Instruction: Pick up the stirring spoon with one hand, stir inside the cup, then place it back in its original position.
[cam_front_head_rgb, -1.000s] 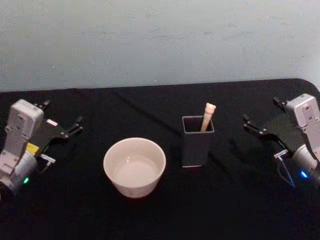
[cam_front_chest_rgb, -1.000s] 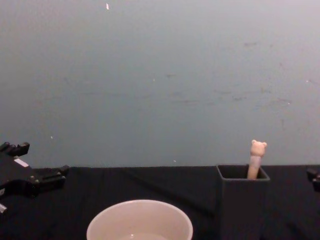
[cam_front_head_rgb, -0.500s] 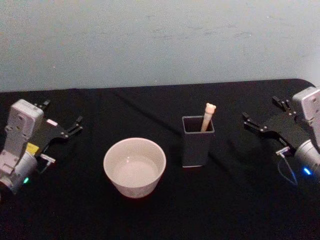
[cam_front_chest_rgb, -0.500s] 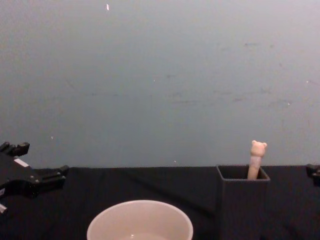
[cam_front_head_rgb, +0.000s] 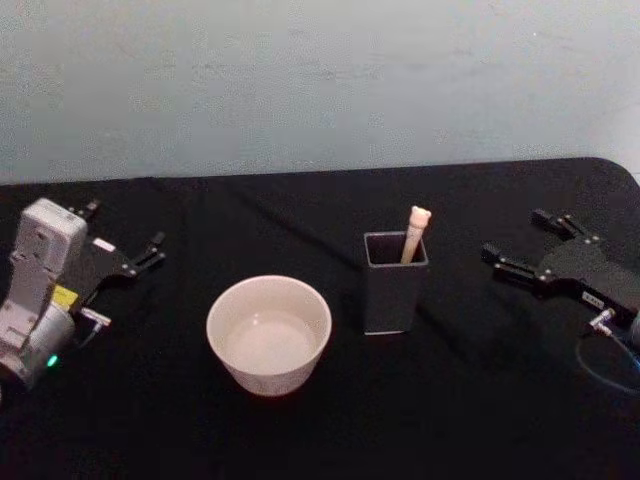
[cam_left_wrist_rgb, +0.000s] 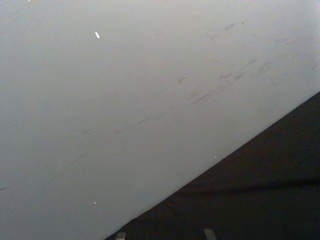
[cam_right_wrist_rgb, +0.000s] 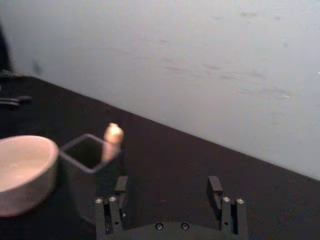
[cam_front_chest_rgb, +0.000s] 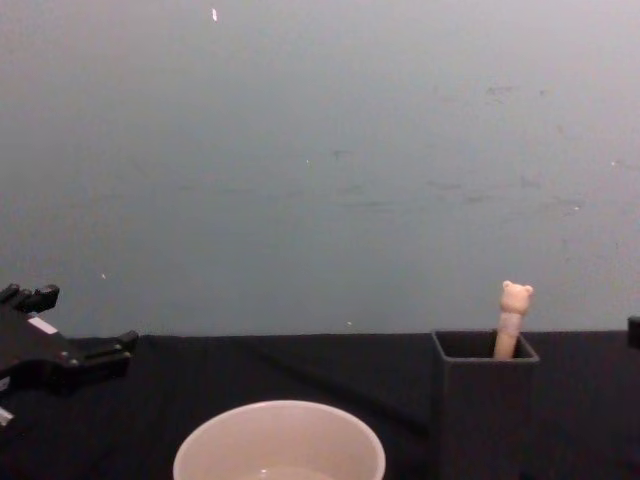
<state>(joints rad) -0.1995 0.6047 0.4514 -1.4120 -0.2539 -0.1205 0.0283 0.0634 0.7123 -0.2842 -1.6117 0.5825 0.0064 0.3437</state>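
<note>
The stirring spoon (cam_front_head_rgb: 415, 232) stands in a dark grey square holder (cam_front_head_rgb: 393, 290), only its peach bear-head handle (cam_front_chest_rgb: 514, 312) showing above the rim. The cream-white cup (cam_front_head_rgb: 268, 335) sits left of the holder, with its rim low in the chest view (cam_front_chest_rgb: 280, 440). My right gripper (cam_front_head_rgb: 513, 236) hovers open to the right of the holder, apart from it. Its wrist view shows both fingers spread (cam_right_wrist_rgb: 168, 186) with the spoon (cam_right_wrist_rgb: 113, 135) and holder (cam_right_wrist_rgb: 82, 165) ahead. My left gripper (cam_front_head_rgb: 125, 228) rests open at the far left (cam_front_chest_rgb: 85, 320).
A black cloth (cam_front_head_rgb: 460, 400) covers the table, whose back edge meets a pale grey-blue wall (cam_front_head_rgb: 320, 80). The left wrist view faces that wall (cam_left_wrist_rgb: 125, 90) and a strip of cloth (cam_left_wrist_rgb: 260, 185). Bare cloth lies between the holder and my right gripper.
My right gripper has risen a little and levelled out, its grey wrist body sliding off the right edge of the head view. The left arm, cup and spoon have not moved.
</note>
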